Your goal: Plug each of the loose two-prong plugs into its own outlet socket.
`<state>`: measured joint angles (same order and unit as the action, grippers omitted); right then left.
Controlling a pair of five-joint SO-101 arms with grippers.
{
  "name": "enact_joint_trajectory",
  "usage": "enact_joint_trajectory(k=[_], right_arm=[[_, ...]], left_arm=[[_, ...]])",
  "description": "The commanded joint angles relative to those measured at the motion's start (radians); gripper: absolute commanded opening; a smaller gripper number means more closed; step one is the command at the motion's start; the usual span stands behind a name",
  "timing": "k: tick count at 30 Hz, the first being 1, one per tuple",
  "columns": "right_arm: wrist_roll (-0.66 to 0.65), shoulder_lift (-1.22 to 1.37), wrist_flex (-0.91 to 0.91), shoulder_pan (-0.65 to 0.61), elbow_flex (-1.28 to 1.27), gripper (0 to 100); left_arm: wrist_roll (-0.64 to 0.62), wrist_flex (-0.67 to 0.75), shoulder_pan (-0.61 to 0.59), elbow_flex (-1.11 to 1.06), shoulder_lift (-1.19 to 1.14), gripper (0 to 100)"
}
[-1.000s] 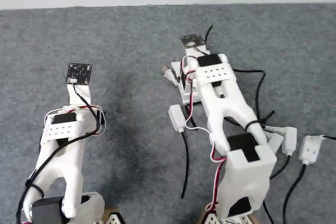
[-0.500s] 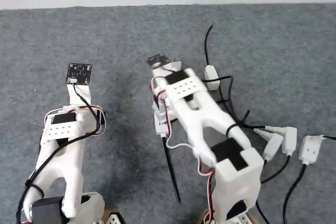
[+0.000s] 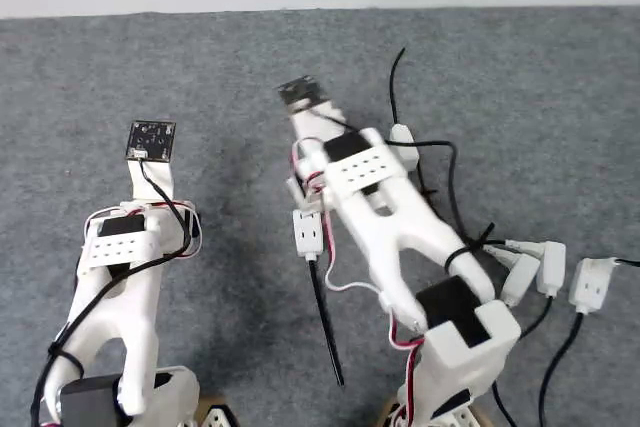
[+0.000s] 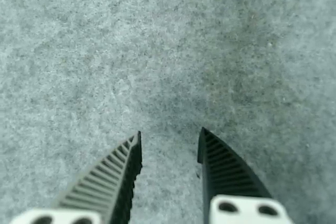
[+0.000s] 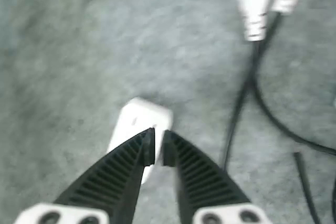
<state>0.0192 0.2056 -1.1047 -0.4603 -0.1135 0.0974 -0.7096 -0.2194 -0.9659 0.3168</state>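
Left jaws: parted to a moderate gap with nothing between them, hanging over bare grey worktop [image 4: 173,51]. Inner faces are dark and ribbed and taper to points. The white bases are cut off at the frame edge.

Right jaws: drawn almost together, with a thin slit between the tips and nothing visibly clamped. The tips overlap a white block [image 5: 137,121] lying on the worktop. It is smooth plastic with rounded corners. Its near end is hidden behind the jaws, so I cannot tell whether they touch it. Farther off lies a white connector [image 5: 253,3] trailing a black cord [image 5: 239,108]; prongs are hard to make out. A second white body beside it is cut off by the frame edge.

High view: a socket [image 3: 308,232], white and boxy with two outlets in its face, lies just beside the right arm [image 3: 400,227]. Its stiff black cable [image 3: 325,327] runs back toward the arm bases. I cannot tell whether this is the same block. On the arm's other side is a white plug [image 3: 402,141], partly hidden by the arm, with its prongs not visible. Near that arm's base sit three white pieces [image 3: 551,267] close together with tangled cords, too small to sort plug from socket. The outermost cord runs off frame. The worktop surface is matte and felt-like.
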Motion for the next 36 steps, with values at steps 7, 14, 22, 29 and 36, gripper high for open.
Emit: enact_joint_trajectory(k=[7,14,22,29,36], right_arm=[[0.015,0.07,0.079,0.148,0.005,17.1],[-0.044,0.176,0.064,0.131,0.069,16.9],[-0.173,0.277,-0.058,0.131,0.17,16.5],[-0.224,0.39,-0.291,0.133,0.367,1.0],[-0.222,0.239,-0.466,0.133,0.44,0.9]], left_arm=[[0.009,0.02,-0.006,0.004,0.005,17],[0.009,0.02,-0.006,0.004,0.005,17],[0.009,0.02,-0.006,0.004,0.005,17],[0.009,0.02,-0.006,0.002,0.005,17],[0.009,0.02,-0.017,0.004,0.005,17]])
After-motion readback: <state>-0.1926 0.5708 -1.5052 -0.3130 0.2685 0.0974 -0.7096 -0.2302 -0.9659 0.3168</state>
